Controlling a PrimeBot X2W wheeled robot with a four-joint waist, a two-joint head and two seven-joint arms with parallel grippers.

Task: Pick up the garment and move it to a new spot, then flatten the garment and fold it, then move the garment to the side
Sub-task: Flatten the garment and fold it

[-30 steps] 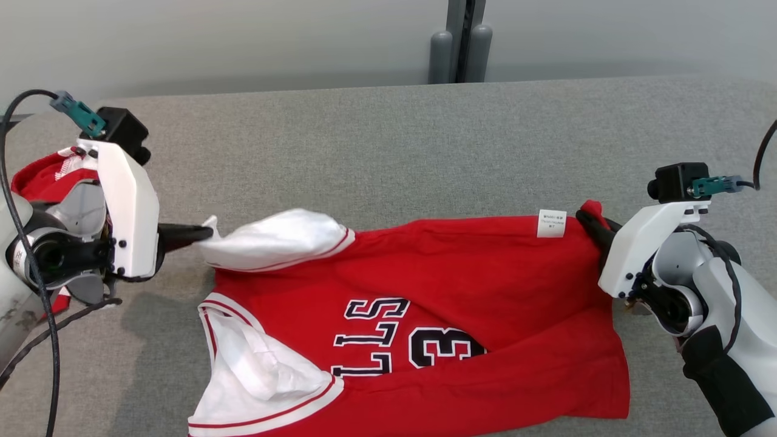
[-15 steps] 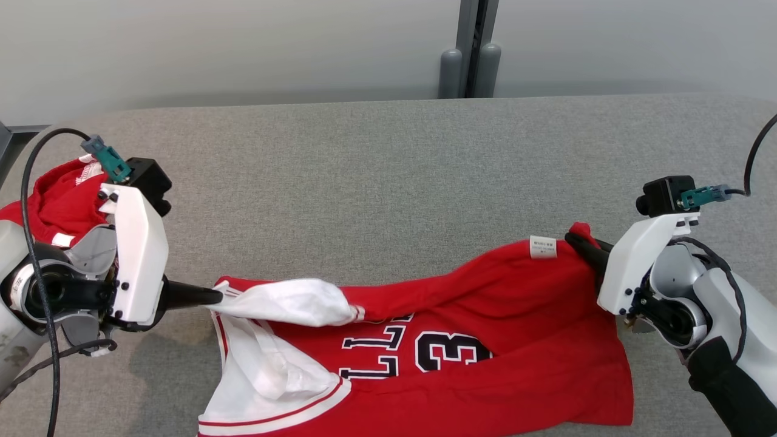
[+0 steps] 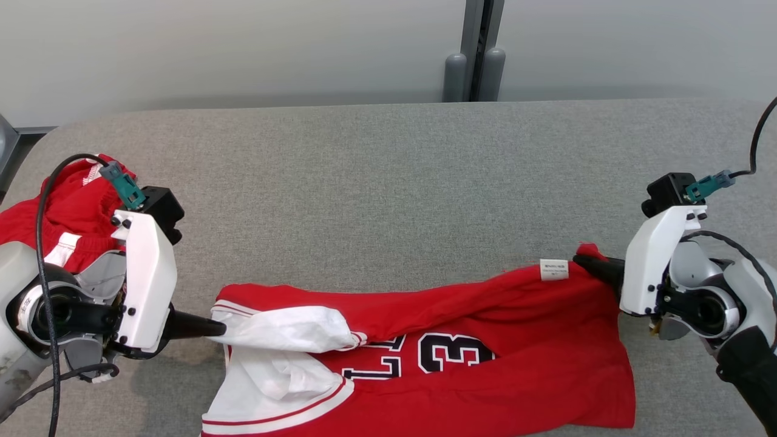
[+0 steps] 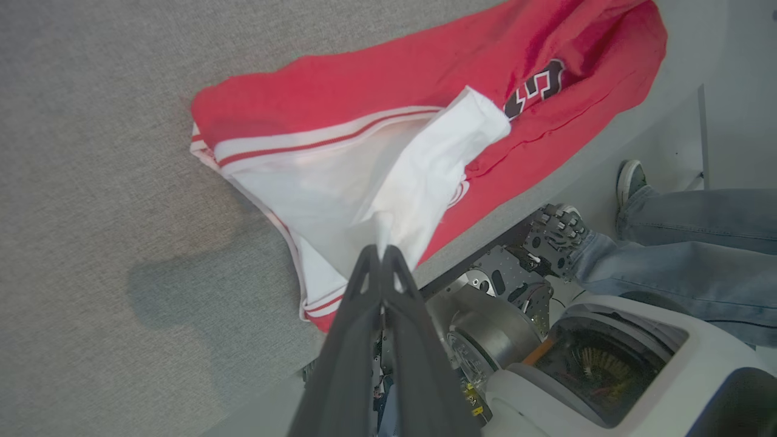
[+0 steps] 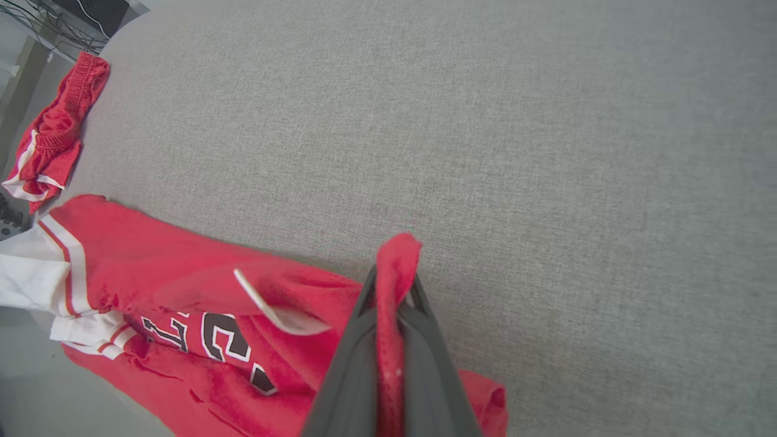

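Observation:
The garment (image 3: pixel 485 315) is a red basketball jersey with white lining and black lettering, lying across the near part of the grey table (image 3: pixel 376 182). My left gripper (image 3: pixel 218 328) is shut on its white shoulder end at the left. My right gripper (image 3: pixel 583 263) is shut on the red hem corner at the right, near a white label (image 3: pixel 553 269). The jersey's far edge is lifted between the two grips and folds toward me over the lettering. In the left wrist view the fingertips (image 4: pixel 383 258) pinch white cloth (image 4: pixel 419 176). In the right wrist view red cloth (image 5: pixel 397 261) stands up between the fingers.
A second red garment with white trim (image 3: pixel 67 206) lies bunched at the table's left edge, behind my left arm. A grey post (image 3: pixel 476 57) stands behind the table against the wall. A person's legs in jeans (image 4: pixel 686 237) show beside the table in the left wrist view.
Both grippers have drawn the jersey's far edge toward me, folding it over the lettering; the "LLS" row is now mostly covered. The head camera has shifted slightly, showing more of the wall.

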